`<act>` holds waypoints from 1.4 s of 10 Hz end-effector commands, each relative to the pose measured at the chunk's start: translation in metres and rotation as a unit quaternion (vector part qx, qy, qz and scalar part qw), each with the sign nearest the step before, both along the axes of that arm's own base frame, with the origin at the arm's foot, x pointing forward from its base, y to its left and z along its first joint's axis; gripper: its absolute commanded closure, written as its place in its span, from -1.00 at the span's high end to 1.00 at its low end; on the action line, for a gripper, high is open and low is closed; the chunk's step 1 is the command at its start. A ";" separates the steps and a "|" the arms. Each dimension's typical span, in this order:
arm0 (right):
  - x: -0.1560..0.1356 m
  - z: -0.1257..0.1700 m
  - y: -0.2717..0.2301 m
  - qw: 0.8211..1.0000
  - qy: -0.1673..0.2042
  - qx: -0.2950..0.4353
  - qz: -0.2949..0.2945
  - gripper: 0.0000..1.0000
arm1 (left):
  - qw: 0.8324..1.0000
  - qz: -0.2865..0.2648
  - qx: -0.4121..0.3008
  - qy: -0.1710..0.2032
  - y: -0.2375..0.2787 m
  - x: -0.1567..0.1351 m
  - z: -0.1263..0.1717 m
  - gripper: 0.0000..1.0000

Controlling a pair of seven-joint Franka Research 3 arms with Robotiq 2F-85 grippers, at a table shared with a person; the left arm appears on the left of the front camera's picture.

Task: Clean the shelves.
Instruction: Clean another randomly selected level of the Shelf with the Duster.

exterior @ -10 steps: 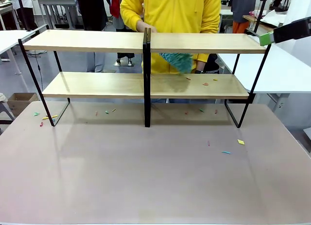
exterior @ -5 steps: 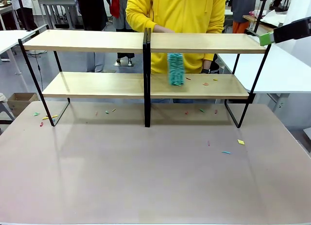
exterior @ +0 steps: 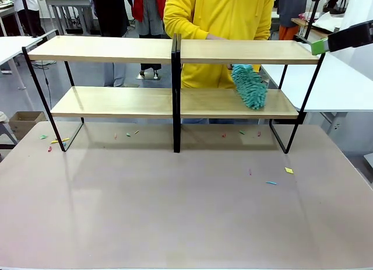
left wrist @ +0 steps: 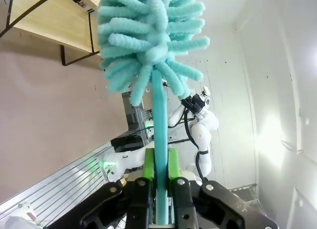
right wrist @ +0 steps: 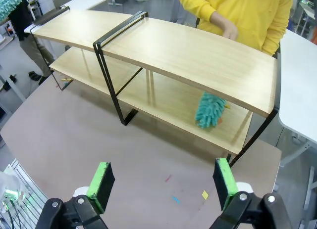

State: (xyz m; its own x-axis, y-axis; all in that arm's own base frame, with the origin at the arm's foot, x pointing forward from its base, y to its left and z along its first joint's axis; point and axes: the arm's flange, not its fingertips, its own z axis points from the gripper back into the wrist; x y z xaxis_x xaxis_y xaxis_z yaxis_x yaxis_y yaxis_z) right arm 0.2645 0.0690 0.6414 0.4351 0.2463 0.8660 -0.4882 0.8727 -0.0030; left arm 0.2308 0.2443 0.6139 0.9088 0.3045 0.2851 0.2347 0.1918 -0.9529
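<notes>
The shelves (exterior: pixel 99 48) stand across the far half of the table: two racks of light boards on black frames, also in the right wrist view (right wrist: pixel 188 51). A person in yellow holds a teal duster (exterior: pixel 249 86) on the lower right board, seen from above as the duster (right wrist: pixel 210 111). Their other hand (exterior: pixel 217 37) rests on the top board. My left gripper (left wrist: pixel 159 164) is shut on the handle of a second teal duster (left wrist: pixel 148 36), which is held about level. My right gripper (right wrist: pixel 162 182) hangs open high above the table, at the right end of the top board (exterior: pixel 320 46).
Small coloured paper scraps lie on the beige table (exterior: pixel 175 211): a yellow one (exterior: pixel 288 170), a blue one (exterior: pixel 271 182), and some by the left frame foot (exterior: pixel 55 140). A white table (exterior: pixel 344 83) stands at the right. Other people stand behind.
The person's duster has swept along the lower right board from near the middle post to its right part. Some scraps there still show. My right gripper has stayed put; the left has moved a little.
</notes>
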 end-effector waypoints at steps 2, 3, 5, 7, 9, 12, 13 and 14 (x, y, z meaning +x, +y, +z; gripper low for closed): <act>0.000 0.000 -0.001 1.000 0.000 0.003 0.000 1.00 | 0.953 -0.265 0.144 0.039 -0.090 0.000 -0.020 -0.75; 0.000 0.000 -0.001 1.000 0.000 0.003 0.000 1.00 | 0.909 -0.349 0.213 0.079 -0.135 -0.002 -0.046 -0.75; 0.000 0.000 -0.001 1.000 0.000 0.003 0.000 1.00 | 0.846 -0.417 0.303 0.140 -0.194 -0.008 -0.092 -0.75; 0.000 0.000 -0.001 1.000 0.000 0.003 0.000 1.00 | 0.812 -0.419 0.358 0.193 -0.244 -0.010 -0.138 -0.75; 0.000 0.000 -0.001 1.000 0.000 0.003 0.000 1.00 | 0.836 -0.414 0.300 0.198 -0.238 -0.015 -0.125 -0.75; 0.000 0.000 -0.001 1.000 0.000 0.003 0.000 1.00 | 0.864 -0.322 0.325 0.210 -0.275 -0.006 -0.152 -0.75; 0.000 0.000 -0.001 1.000 0.000 0.003 0.000 1.00 | 0.882 -0.294 0.296 0.220 -0.301 0.003 -0.164 -0.75; 0.000 0.000 -0.001 1.000 0.000 0.003 0.000 1.00 | 0.903 -0.233 0.285 0.221 -0.321 0.014 -0.172 -0.75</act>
State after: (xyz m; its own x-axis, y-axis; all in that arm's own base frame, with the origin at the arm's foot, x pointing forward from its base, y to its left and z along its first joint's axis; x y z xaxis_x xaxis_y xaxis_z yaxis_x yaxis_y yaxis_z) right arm 0.2643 0.0691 0.6415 0.4346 0.2464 0.8662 -0.4883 0.8727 -0.0033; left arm 0.2574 -0.0394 0.4747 0.9255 -0.3323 -0.1815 0.0885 0.6559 -0.7497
